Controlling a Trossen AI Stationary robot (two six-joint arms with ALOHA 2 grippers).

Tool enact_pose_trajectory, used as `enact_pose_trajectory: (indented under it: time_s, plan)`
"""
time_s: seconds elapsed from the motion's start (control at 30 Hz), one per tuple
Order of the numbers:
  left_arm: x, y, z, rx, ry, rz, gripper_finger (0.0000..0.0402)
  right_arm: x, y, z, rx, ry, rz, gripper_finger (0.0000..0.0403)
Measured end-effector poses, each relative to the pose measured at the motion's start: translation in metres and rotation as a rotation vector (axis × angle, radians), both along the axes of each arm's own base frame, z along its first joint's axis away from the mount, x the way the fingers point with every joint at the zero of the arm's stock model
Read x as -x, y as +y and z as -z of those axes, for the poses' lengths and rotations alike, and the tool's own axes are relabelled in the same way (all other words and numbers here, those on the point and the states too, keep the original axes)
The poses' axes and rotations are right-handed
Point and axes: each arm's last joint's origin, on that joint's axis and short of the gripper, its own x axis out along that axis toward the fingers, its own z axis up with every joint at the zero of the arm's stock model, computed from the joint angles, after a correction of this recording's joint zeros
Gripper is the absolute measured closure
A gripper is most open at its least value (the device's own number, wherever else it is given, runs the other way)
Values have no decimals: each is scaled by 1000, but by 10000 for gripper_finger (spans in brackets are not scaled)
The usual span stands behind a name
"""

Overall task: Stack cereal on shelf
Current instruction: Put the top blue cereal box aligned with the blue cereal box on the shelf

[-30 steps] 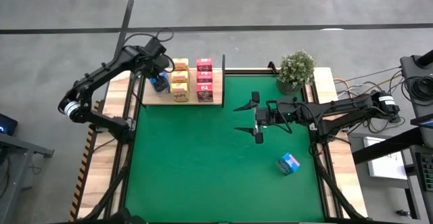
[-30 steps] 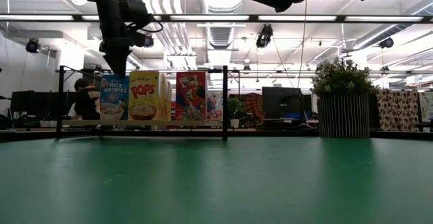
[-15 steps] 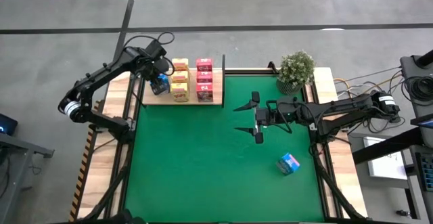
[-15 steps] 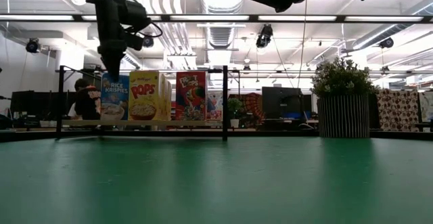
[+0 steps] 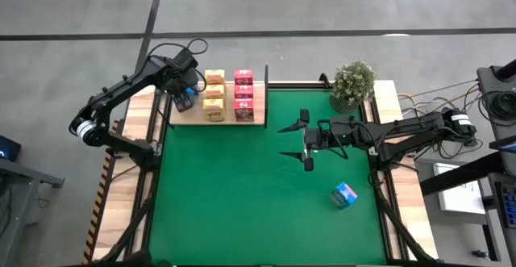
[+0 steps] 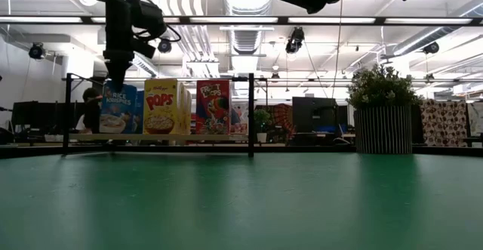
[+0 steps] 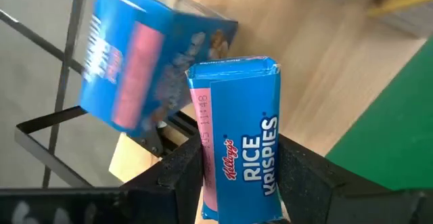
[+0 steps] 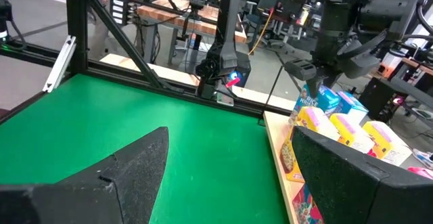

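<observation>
My left gripper is shut on a blue Rice Krispies box over the left end of the light-wood shelf. A second blue box stands just beyond it. Yellow boxes and pink boxes stand in rows on the board. A third blue box lies on the green mat at the right. My right gripper is open and empty above the mat's middle. My left gripper pinches the blue box between its two fingers, one on each of two opposite faces at the box's upper end. The fingers come from above, pointing down. The box hangs tilted below them, its lower end at the shelf board; whether it touches, I cannot tell.
A potted plant stands at the mat's far right corner. Thin black posts rise at the shelf's ends. The green mat is bare in front of the shelf. A person shows in the room behind the shelf.
My left gripper has gone toward the table's left edge with the blue box. The box stood upright beside the yellow boxes and is now tilted and farther from them.
</observation>
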Motion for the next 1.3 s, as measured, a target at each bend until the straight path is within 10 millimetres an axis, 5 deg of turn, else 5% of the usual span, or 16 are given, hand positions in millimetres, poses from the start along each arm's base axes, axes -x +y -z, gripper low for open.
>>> enact_pose_trajectory:
  time_s: [1.0, 1.3]
  plan:
    - [-2, -6, 1, 106, 92, 461, 250, 0, 0, 0, 1, 0, 5, 99]
    - [-3, -3, 0, 70, 108, 483, 209, 0, 0, 0, -2, 0, 5, 99]
